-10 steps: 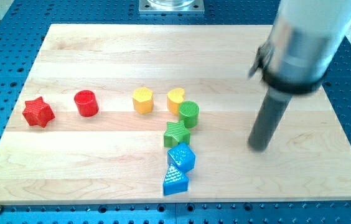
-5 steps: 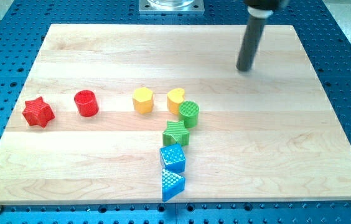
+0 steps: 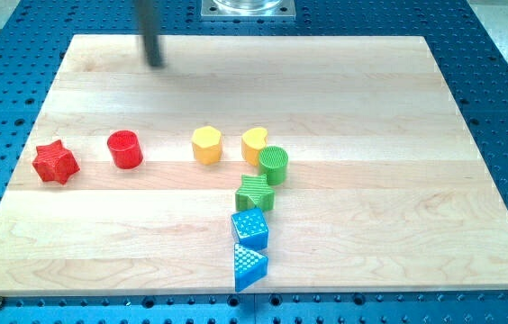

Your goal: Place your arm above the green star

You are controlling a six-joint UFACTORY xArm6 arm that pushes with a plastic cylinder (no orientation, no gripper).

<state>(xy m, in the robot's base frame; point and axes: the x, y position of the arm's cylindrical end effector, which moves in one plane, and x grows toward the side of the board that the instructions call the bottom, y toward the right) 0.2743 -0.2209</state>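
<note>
The green star (image 3: 255, 193) lies on the wooden board (image 3: 371, 180) a little below centre, below a green cylinder (image 3: 273, 165) and above a blue cube (image 3: 250, 229). My tip (image 3: 154, 63) is near the view's top left, far up and left of the green star and touching no block. The rod above it is blurred.
A yellow hexagon (image 3: 206, 145) and a yellow heart (image 3: 254, 144) sit above the star. A red cylinder (image 3: 125, 148) and a red star (image 3: 55, 162) lie at the view's left. A blue triangle (image 3: 249, 266) sits near the bottom edge.
My tip has swept from the board's right side up to the top right, then across to the top left. The blue cube and blue triangle shifted slightly left early on.
</note>
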